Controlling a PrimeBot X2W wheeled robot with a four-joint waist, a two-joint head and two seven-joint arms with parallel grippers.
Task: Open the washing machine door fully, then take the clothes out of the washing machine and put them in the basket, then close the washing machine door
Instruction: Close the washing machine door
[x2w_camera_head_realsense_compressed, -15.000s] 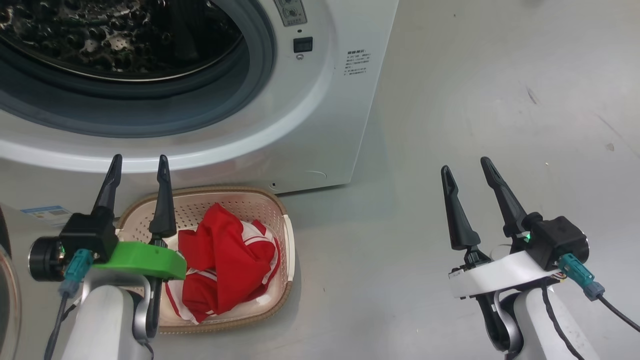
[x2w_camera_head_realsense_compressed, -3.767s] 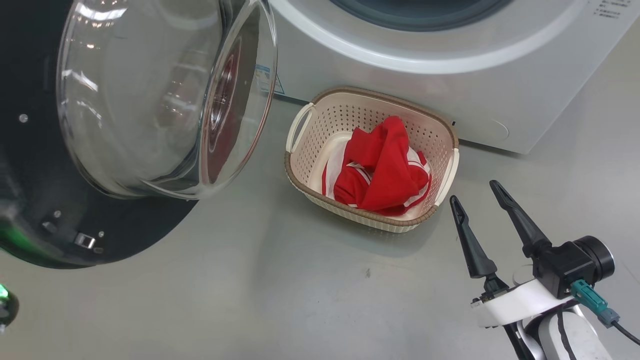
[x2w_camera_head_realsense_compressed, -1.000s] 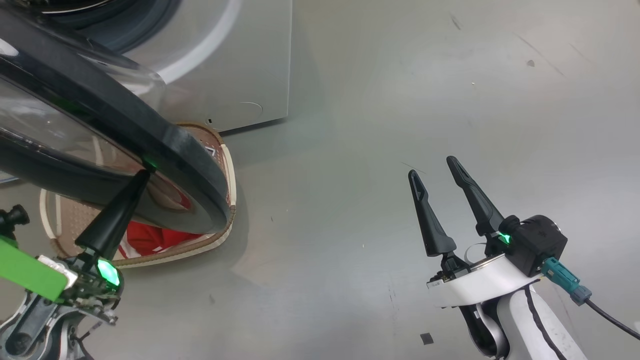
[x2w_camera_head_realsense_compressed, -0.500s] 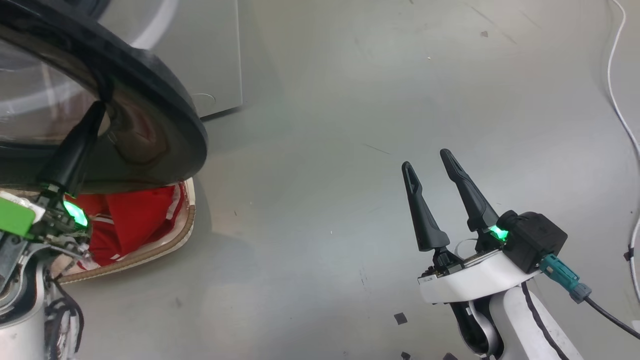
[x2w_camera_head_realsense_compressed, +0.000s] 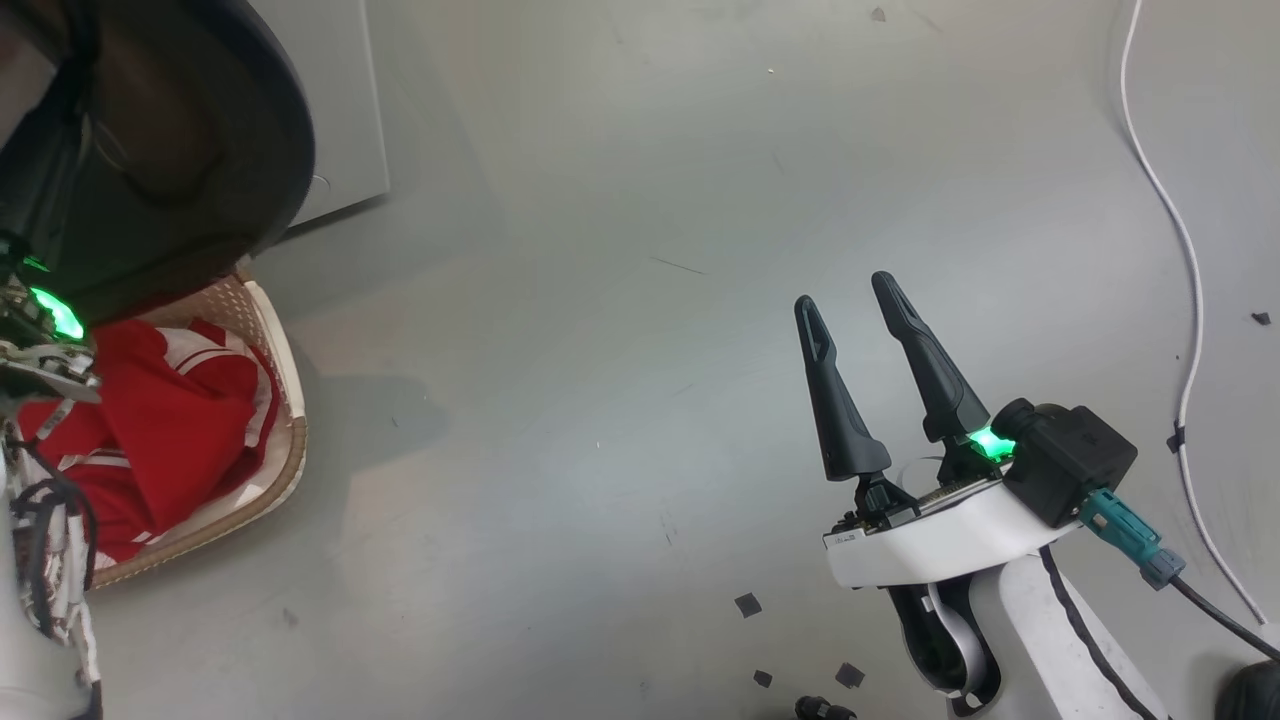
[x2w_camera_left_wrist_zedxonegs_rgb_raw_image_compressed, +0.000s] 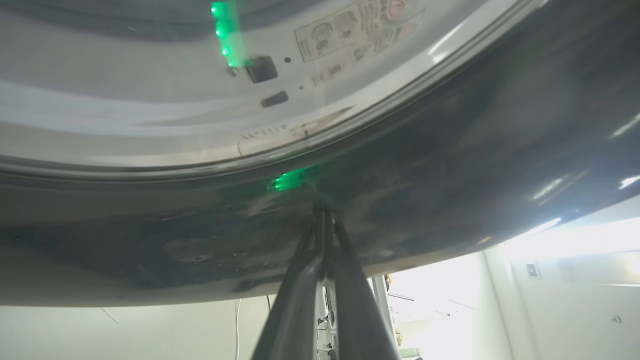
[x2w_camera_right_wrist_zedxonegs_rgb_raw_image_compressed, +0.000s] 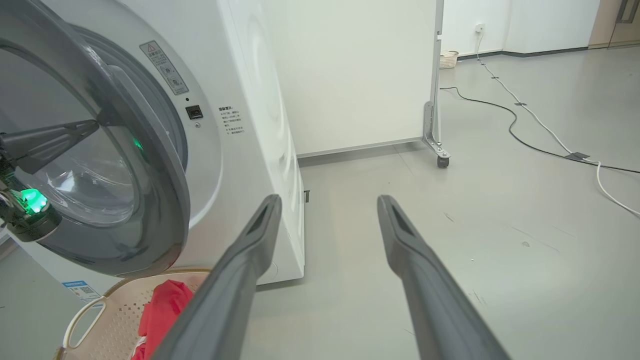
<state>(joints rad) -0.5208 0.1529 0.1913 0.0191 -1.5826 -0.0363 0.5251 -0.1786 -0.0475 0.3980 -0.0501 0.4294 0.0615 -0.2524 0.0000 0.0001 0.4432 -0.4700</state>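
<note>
washing machine door (x2w_camera_left_wrist_zedxonegs_rgb_raw_image_compressed: 450, 165) touched by closed left tool (x2w_camera_left_wrist_zedxonegs_rgb_raw_image_compressed: 324, 214), right tool (x2w_camera_head_realsense_compressed: 843, 291) spread wide, empty

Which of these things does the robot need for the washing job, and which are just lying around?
For the job: washing machine, washing machine door, clothes, basket, left gripper shut with its tips on the door, right gripper open and empty.

Just lying about: white cable, dark scraps on the floor, wheeled panel.

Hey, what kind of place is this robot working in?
Probably a robotics lab or test room, not a home laundry: the washing machine stands on a bare grey floor beside a wheeled white partition, with loose cables trailing across it.
</note>
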